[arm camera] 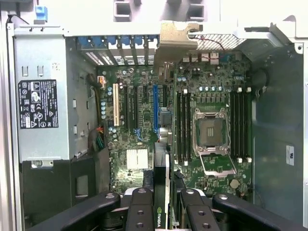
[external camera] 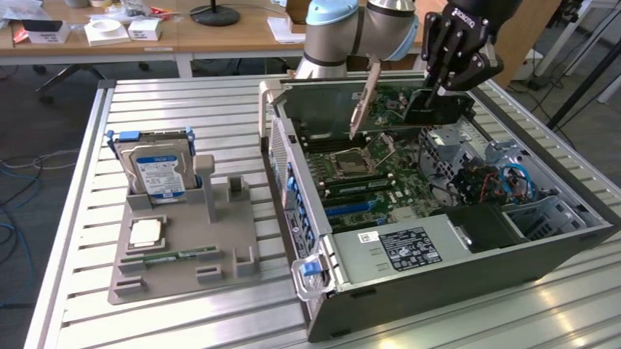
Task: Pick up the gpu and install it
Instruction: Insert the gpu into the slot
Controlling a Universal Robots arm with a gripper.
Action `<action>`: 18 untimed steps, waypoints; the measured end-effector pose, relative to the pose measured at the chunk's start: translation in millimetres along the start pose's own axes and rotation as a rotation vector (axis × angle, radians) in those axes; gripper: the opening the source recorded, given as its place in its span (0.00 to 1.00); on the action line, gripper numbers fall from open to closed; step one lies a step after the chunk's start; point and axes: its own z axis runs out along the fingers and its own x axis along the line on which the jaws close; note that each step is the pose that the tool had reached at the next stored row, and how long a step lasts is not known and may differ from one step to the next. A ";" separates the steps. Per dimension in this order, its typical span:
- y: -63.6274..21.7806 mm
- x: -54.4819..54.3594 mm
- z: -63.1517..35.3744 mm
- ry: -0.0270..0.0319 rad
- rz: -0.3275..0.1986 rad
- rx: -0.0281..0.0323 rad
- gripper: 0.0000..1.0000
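The black claw (external camera: 443,87) is clamped shut on the thin dark gpu card (external camera: 437,113), holding it on edge above the green motherboard (external camera: 388,182) inside the open dark grey computer case (external camera: 466,298). A grey moulded tray (external camera: 165,280) holds a silver hard drive (external camera: 160,171) and a narrow green memory stick (external camera: 179,256). The card's small label (arm camera: 158,224) reads NVIDIA

silver arm (external camera: 383,29), light-blue joint cap (external camera: 330,13), black gripper (external camera: 443,86).

The case (external camera: 466,291) lies open on top, so the claw (external camera: 444,89) gripping the gpu (external camera: 437,110) hangs free over the board (external camera: 388,178). Power supply (external camera: 408,247) at lower centre, drive cage (external camera: 551,212) and cables (external camera: 514,178) at right, and the case walls hem the board in.
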 end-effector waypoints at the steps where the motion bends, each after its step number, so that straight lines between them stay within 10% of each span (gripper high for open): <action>1: -0.1 0.0 0.2 -0.0001 -0.002 0.0016 0.26; 5: 0.0 -0.2 1.4 -0.0003 -0.018 0.0181 0.26; 18: 2.2 -0.2 9.2 -0.0002 -0.047 0.0318 0.26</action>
